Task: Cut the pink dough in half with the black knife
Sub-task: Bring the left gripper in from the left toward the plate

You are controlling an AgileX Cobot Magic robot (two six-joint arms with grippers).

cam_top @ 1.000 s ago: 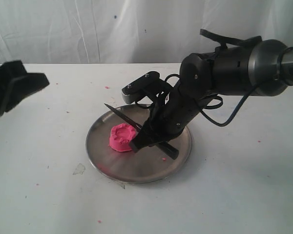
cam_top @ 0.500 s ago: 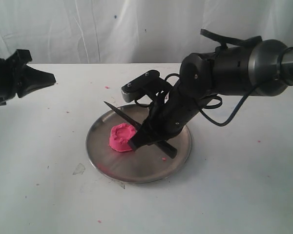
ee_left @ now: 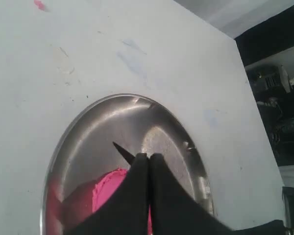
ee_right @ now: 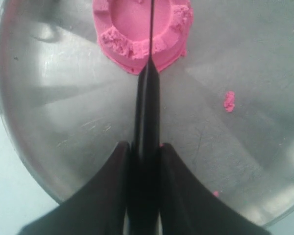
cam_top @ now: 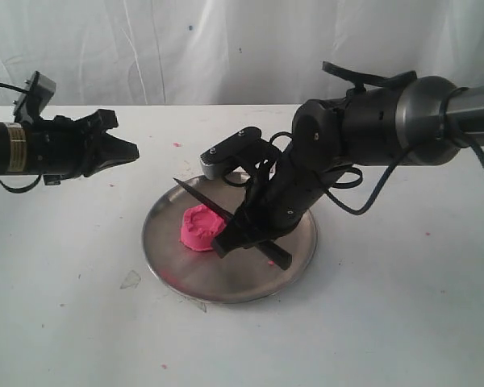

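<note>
The right hand (cam_top: 240,234) reached down from the upper right of the frame, its arm bent over the round steel plate (cam_top: 171,266). It pinched the slim black knife (cam_top: 200,193), whose blade crossed the bright pink dough mound (cam_top: 200,227) at the plate's centre. The left hand (cam_top: 121,150) hung level at the left above the white tabletop (cam_top: 64,322), fingers pressed together.

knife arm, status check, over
Right gripper shut on knife, blade lined up across dough, which is uncut, on plate. Left gripper shut, empty, off the plate. Nothing in the way.
</note>
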